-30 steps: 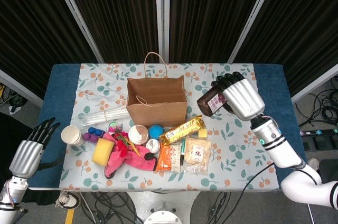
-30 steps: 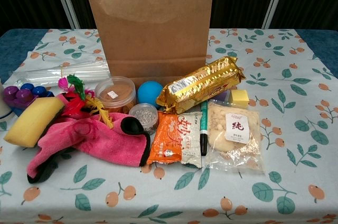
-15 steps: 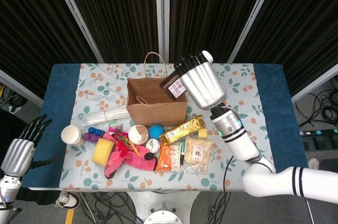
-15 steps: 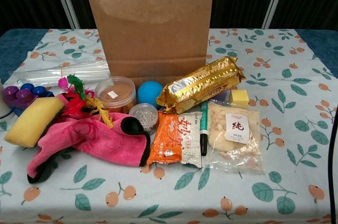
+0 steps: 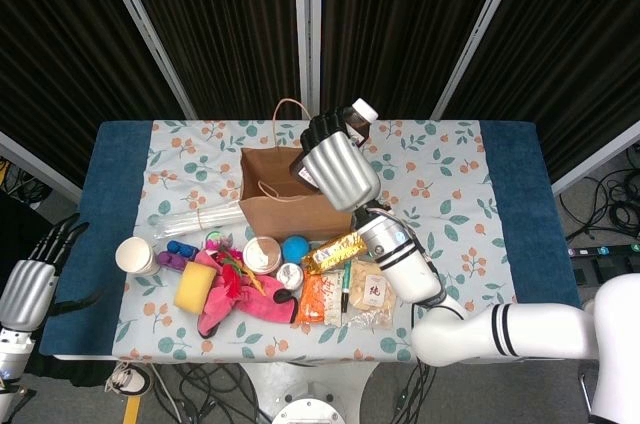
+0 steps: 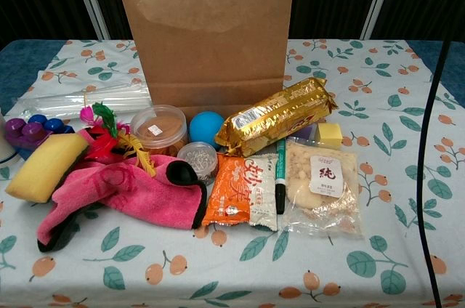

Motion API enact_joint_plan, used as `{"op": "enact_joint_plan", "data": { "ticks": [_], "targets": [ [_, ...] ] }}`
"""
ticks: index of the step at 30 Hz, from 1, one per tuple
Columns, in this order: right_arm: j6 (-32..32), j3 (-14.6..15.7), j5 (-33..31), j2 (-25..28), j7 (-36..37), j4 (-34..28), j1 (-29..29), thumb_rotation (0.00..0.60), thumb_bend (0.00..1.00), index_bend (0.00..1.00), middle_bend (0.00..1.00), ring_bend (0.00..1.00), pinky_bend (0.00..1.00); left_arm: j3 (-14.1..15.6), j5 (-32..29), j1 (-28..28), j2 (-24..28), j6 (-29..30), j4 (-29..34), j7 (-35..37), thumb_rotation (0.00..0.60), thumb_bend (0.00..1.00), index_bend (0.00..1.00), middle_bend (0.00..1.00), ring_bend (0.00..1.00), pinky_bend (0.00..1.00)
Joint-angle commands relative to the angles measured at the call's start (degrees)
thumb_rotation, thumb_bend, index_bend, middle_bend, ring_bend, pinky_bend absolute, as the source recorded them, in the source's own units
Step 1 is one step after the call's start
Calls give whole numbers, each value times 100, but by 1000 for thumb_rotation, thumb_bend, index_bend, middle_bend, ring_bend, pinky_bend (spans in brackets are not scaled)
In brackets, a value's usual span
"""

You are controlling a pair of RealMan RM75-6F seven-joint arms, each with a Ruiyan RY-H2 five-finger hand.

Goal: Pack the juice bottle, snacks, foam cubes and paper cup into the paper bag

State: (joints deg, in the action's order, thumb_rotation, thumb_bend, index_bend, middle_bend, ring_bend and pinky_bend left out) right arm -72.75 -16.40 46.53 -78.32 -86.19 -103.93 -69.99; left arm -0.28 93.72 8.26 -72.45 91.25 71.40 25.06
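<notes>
— Since a second ago, what has moved?

— Mostly the right hand [image 5: 338, 166]. It has swung from the right side of the table leftward with the juice bottle [image 5: 350, 123] and now hangs over the right half of the paper bag [image 5: 296, 202]. The left hand [image 5: 30, 289] has risen a little at the near-left table corner; it holds nothing, its fingers straight and slightly apart.

— Going left to right, where do the task's things lie?

— The paper cup [image 5: 135, 255] stands near the left edge, nearer the left hand. A yellow foam block [image 5: 193, 287] lies right of it, then the bag, then the snacks: the gold packet [image 6: 277, 116] leaning at the bag's near right, with the orange packet [image 6: 239, 191] and clear packet [image 6: 320, 187] nearer still. A small foam cube [image 6: 328, 134] sits just behind the clear packet.

— And the bottle?

— Gripped in the right hand's closed fingers, its long axis tilted, white cap up and toward the far right, base toward the bag's mouth. Whether the base is already inside the rim I cannot tell; the hand hides it.

— Room to move?

— The mouth stands open and the bag's left half looks free. The handle [image 5: 290, 107] arches at the far rim, just left of the fingers, and could catch them.
</notes>
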Motion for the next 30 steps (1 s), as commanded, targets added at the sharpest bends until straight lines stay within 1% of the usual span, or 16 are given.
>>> {"op": "enact_joint_plan", "data": {
  "ticks": [1, 6, 11, 19, 26, 30],
  "targets": [
    [-122, 27, -112, -271, -117, 264, -153, 600, 316, 669, 527, 415, 425, -15, -32, -1, -12, -5, -73, 76, 600, 89, 135, 100, 63, 156],
    [-264, -64, -326, -734, -375, 677, -438, 600, 316, 671, 527, 415, 424, -28, -86, -6, -29, -30, -208, 224, 600, 90, 134, 100, 63, 156],
    [-249, -69, -593, -1091, -688, 1007, -714, 600, 316, 671, 527, 415, 424, -45, -122, -10, -53, -32, -332, 348, 600, 89, 135, 100, 62, 156],
    [-255, -136, -853, -1723, -790, 1526, -1055, 600, 316, 671, 527, 416, 423, -82, -169, -18, -50, -12, -428, 477, 600, 90, 135, 99, 62, 156],
    [-574, -155, -985, -2200, -919, 1805, -1184, 600, 316, 671, 527, 415, 424, -67, -171, -35, -53, -10, -502, 573, 600, 90, 135, 100, 63, 157],
    [-688, -138, -1077, -2262, -998, 1777, -1163, 600, 315, 670, 527, 413, 421, -68, -157, -29, -46, 3, -507, 604, 600, 89, 134, 99, 62, 156]
  ]
}}
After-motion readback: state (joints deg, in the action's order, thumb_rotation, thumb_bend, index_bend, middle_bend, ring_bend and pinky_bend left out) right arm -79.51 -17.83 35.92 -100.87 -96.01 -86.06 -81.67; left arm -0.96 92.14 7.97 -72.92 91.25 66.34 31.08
